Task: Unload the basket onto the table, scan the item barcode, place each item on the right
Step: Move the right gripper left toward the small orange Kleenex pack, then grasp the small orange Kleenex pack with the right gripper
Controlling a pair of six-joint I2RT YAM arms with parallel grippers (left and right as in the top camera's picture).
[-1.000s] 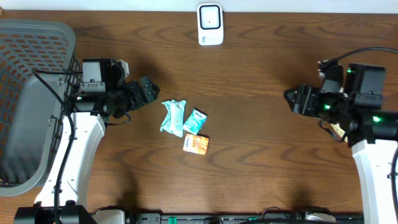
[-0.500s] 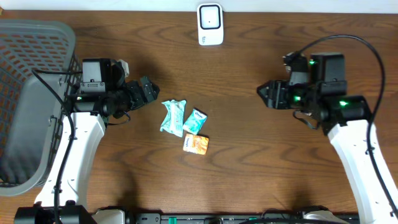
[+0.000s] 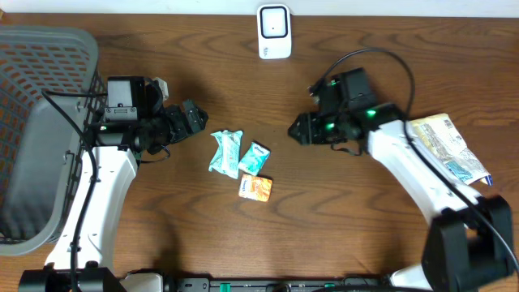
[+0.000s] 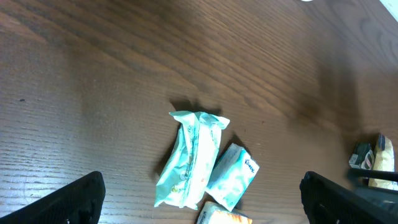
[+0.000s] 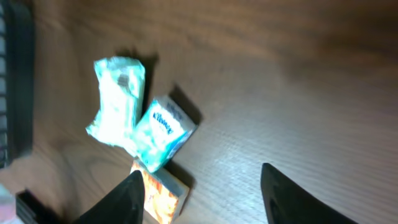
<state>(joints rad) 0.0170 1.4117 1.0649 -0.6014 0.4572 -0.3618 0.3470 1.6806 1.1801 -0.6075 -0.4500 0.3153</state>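
wood table (image 3: 340, 219); grey basket (image 3: 32, 122) on its left edge. left gripper (image 3: 197, 116) wide, holding nothing; right gripper (image 3: 296, 134) part-open, holding nothing. scanner (image 3: 274, 31) at far edge. three small packets (image 3: 255, 159) mid-table between grippers, bare wood around.

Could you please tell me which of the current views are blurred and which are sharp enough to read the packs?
Right wrist: blurred throughout, the Kleenex pack soft, its logo only just legible. Left wrist: sharp, the teal pack and the table grain crisp. Overhead: in focus and evenly lit with soft shadows, but the packs are too small to read.
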